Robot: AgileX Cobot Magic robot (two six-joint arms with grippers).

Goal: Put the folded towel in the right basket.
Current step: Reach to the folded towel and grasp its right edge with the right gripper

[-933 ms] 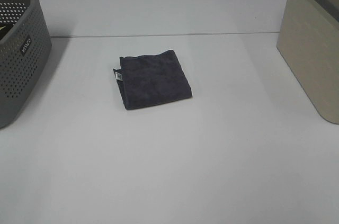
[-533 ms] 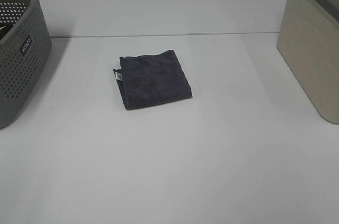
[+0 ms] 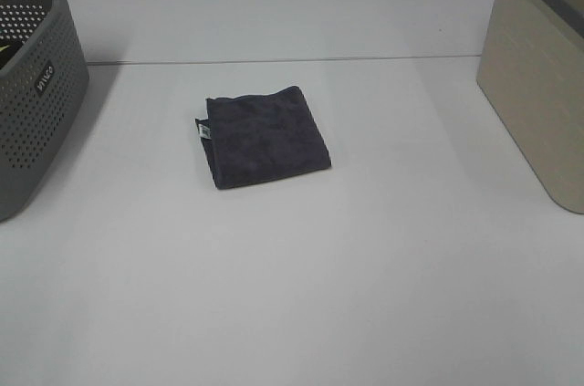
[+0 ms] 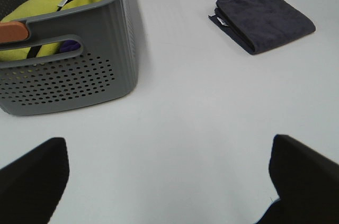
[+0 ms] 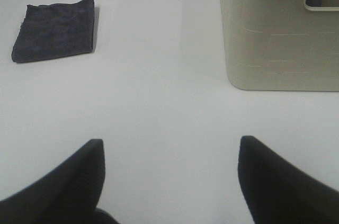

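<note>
A dark grey folded towel (image 3: 265,136) lies flat on the white table, a little left of centre. It also shows in the left wrist view (image 4: 264,18) and in the right wrist view (image 5: 55,29). The beige right basket (image 3: 540,76) stands at the table's right edge and shows in the right wrist view (image 5: 280,30). My left gripper (image 4: 169,181) is open and empty, far from the towel. My right gripper (image 5: 169,181) is open and empty, between towel and basket but well short of both. Neither arm shows in the high view.
A grey perforated basket (image 3: 32,85) stands at the left edge; the left wrist view shows yellow and blue cloth (image 4: 47,7) in it. The white table (image 3: 301,276) runs between the two baskets.
</note>
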